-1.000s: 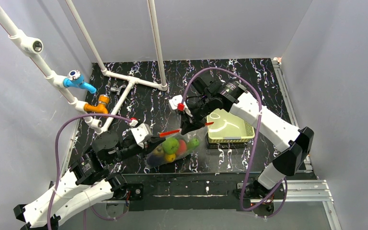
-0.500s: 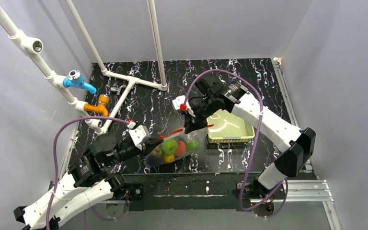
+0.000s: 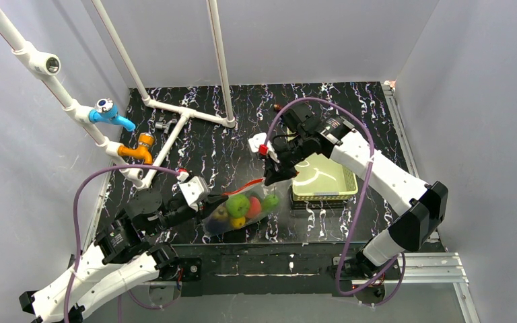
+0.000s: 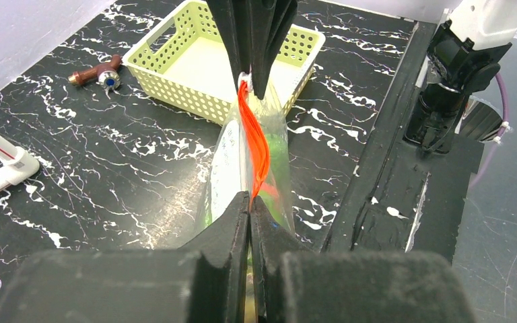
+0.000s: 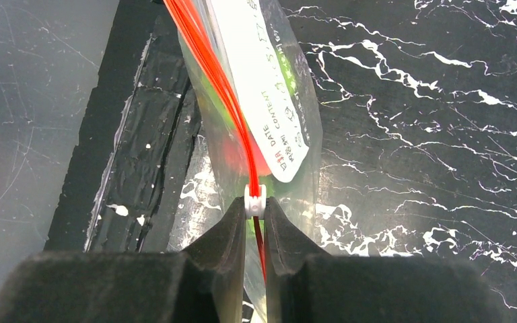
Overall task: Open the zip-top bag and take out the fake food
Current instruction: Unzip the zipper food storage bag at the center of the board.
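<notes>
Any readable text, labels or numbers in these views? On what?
"DATE": white write-on label on the clear plastic zip-top bag, right wrist view.
"CONTENT": same label, printed beside it.
Smaller print and faint handwriting on that label: too blurred to read.
No other text is legible in any view.

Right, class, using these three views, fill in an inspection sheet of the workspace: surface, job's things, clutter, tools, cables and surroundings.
Surface: black marbled table, white flecks along its near edge.
Job's things: zip-top bag held up between both tools, red-orange zipper strip uppermost; fake food inside it.
Clutter: yellow-green basket beyond the bag; brown object with a handle beside the basket.
Tools: left tool shut on the bag's near end; right tool shut on the white slider.
Cables: purple cables loop along both arms, apart from the bag.
Surroundings: white pipe frame with blue tap and orange tap; grey walls.
</notes>
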Controlling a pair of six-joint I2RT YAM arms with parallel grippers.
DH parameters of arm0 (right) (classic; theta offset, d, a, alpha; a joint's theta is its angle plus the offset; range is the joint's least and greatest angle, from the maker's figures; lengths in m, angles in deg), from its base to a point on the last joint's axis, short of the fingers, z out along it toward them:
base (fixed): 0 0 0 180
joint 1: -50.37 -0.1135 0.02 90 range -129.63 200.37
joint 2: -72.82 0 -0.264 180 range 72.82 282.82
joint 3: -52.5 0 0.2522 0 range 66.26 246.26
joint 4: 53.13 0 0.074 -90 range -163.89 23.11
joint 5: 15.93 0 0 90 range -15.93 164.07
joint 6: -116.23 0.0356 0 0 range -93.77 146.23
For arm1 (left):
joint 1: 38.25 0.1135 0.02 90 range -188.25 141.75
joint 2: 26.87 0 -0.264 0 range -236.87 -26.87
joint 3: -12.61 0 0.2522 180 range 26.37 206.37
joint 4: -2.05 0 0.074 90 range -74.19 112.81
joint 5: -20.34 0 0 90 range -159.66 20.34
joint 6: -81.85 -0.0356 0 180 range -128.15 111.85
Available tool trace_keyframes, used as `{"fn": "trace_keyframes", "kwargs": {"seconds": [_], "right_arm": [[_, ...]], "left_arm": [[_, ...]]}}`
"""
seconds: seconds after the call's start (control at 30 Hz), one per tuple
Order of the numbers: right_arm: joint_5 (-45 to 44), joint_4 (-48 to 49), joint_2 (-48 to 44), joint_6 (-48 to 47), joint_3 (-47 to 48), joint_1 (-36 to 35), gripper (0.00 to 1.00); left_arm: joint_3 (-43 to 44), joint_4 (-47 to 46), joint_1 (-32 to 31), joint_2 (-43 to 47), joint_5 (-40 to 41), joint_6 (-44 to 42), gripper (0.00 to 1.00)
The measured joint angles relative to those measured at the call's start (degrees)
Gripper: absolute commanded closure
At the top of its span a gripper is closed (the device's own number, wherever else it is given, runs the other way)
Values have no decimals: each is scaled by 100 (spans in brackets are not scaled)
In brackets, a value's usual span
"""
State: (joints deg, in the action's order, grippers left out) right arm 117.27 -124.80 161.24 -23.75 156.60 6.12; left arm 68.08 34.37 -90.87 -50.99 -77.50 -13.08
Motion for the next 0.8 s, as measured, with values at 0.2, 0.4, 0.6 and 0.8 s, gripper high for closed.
{"fn": "trace_keyframes", "kwargs": {"seconds": [0.2,0.4,0.6,0.8], "right_arm": [[-7,7,-9,-26,-26,96,99],[-22,50,-96,-68,-98,177,99],[-28,72,-98,-103,-129,240,99],[-52,83,-98,-107,-133,286,99]], "left_arm": [[0,39,0,35,37,0,100],[0,94,0,68,63,0,100],[0,122,2,72,103,0,100],[2,155,0,96,125,-11,100]]}}
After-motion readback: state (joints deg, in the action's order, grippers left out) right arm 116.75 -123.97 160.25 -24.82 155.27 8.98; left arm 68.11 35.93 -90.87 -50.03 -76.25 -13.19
